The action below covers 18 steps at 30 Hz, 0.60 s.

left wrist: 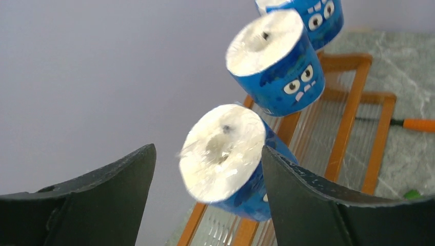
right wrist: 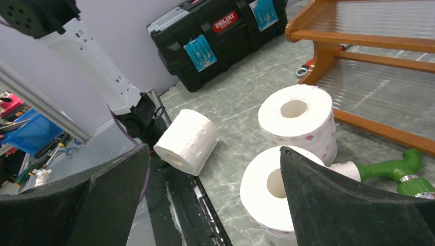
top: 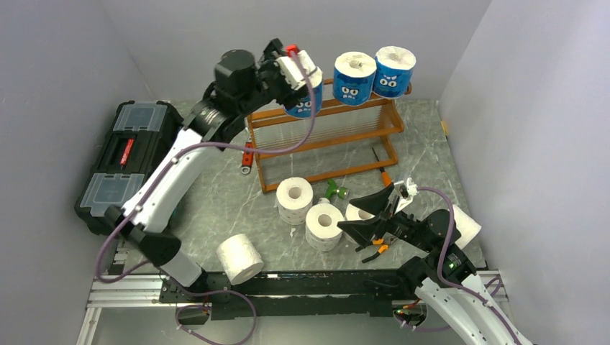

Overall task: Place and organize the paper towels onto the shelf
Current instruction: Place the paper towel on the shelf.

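Though tiny, toolbox (right wrist: pixel 205 66) label (right wrist: pixel 225 22) begins "DELI".

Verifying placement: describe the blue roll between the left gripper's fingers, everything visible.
The blue roll is a short, fat toilet paper roll in a glossy blue wrapper, its white end and small core hole facing up. It appears to stand on end toward the left of the shelf's top tier, in line with the neighbouring blue roll, not touching it. The left gripper straddles it, jaws open: a gap shows at one finger; the other looks close, contact unclear.
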{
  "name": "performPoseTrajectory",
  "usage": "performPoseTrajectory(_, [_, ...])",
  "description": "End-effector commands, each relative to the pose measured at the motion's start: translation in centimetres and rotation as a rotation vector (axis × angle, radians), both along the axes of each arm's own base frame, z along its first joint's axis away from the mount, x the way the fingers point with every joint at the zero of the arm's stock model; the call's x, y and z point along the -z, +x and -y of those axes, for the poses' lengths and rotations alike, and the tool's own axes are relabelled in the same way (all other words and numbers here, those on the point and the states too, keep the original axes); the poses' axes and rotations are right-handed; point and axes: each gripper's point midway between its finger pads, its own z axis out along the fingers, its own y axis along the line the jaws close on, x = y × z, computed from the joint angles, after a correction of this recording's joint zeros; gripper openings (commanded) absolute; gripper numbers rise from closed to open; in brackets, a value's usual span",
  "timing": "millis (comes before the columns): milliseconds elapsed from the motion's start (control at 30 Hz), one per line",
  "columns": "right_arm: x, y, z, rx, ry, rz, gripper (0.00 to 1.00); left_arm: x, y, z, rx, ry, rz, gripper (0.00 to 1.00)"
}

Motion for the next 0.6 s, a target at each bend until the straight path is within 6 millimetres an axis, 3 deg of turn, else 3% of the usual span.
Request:
performPoseTrajectory(0, [-1.4, 0.0, -0.1, -0.003, 0.041, 0.043, 1.0, -9.2, -4.4, -4.3, -0.049, -0.308, 0.17, 0.83])
performPoseTrajectory(100, [-1.3, 0.0, -0.2, -0.009, 0.048, 0.034, 1.0, -8.5, -5.9, -5.4, -0.053, -0.407, 0.143, 0.99])
performPoseTrajectory(267, [-0.8, -0.1, -0.2, -0.007, 0.056, 0.015, 1.0, -4.9, -6.5, -6.1, -0.062, -0.571, 0.038, 1.0])
performPoseTrajectory(433, [-0.3, 0.0, 0.1, 0.008, 0.052, 0.003, 1.0, -1.4, -4.9, -5.9, -0.067, -0.687, -0.088, 0.99])
performPoseTrajectory(567, [-0.1, 0.0, 0.2, 0.017, 0.053, -0.005, 1.0, -0.4, -3.0, -5.3, -0.027, -0.731, -0.143, 0.99])
